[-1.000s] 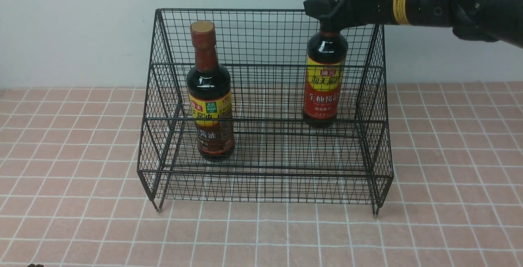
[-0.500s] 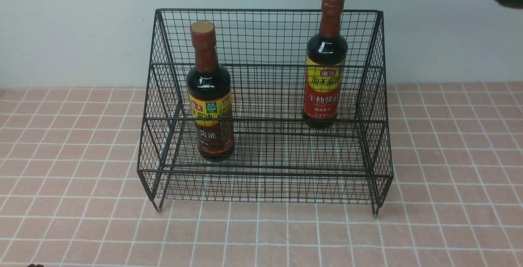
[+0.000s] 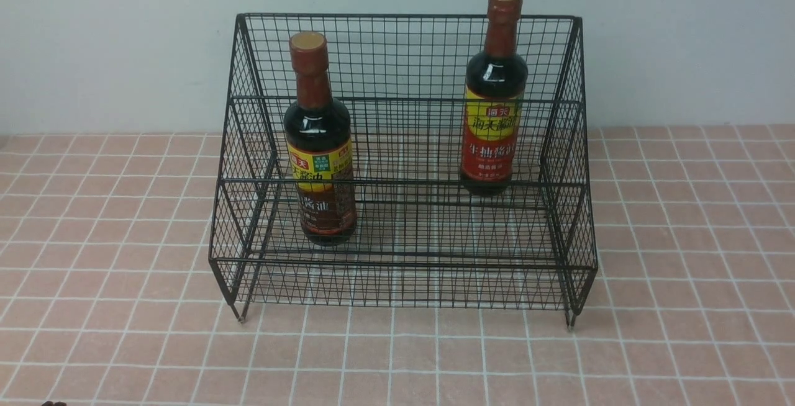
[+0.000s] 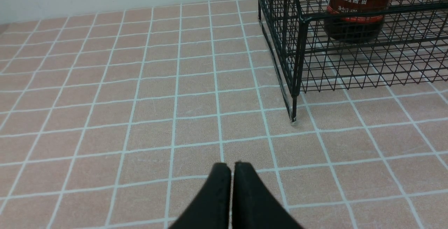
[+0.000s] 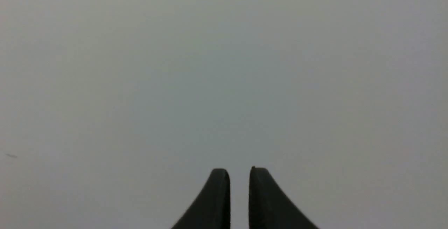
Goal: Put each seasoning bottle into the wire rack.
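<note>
You see both bottles standing upright inside the rack; left tool is closed, right tool nearly closed, both empty

Wire rack: black throughout, a fine square-mesh grid pattern on all panels.

Left bottle: dark, near-black glass body, reddish-brown neck, tan cap. Label is yellow at the upper band with a small red patch and a green patch, brown below with pale characters.

Right bottle: dark glass body, reddish-brown neck, tan cap. Label is yellow at the upper band, red below, with pale characters on the red field.

Table: pinkish-tan square tile pattern with white grout lines.

Wall: plain pale grey-white, unpatterned.

Left end effector: matte black.

Right end effector: matte black, seen against a plain grey background.
</note>
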`<act>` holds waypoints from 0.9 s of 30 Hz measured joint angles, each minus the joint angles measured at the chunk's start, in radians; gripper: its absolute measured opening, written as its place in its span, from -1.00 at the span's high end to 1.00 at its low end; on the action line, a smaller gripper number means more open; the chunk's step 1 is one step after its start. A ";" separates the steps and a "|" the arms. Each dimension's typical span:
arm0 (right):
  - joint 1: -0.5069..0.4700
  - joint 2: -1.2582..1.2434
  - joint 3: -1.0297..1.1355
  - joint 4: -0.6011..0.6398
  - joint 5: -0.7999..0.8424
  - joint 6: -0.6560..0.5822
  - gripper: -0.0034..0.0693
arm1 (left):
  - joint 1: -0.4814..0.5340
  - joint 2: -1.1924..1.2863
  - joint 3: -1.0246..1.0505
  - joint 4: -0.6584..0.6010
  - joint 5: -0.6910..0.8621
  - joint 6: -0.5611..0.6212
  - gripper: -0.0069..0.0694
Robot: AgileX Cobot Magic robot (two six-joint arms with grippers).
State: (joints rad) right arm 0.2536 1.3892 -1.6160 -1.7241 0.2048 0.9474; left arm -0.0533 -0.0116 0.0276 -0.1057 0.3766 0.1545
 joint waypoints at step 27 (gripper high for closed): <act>0.106 -0.657 0.664 1.865 0.178 -0.822 0.94 | 0.000 0.000 0.000 0.000 0.000 0.000 0.84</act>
State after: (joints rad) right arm 0.3597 0.7322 -0.9515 0.1412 0.3827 0.1259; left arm -0.0533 -0.0116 0.0276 -0.1057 0.3766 0.1545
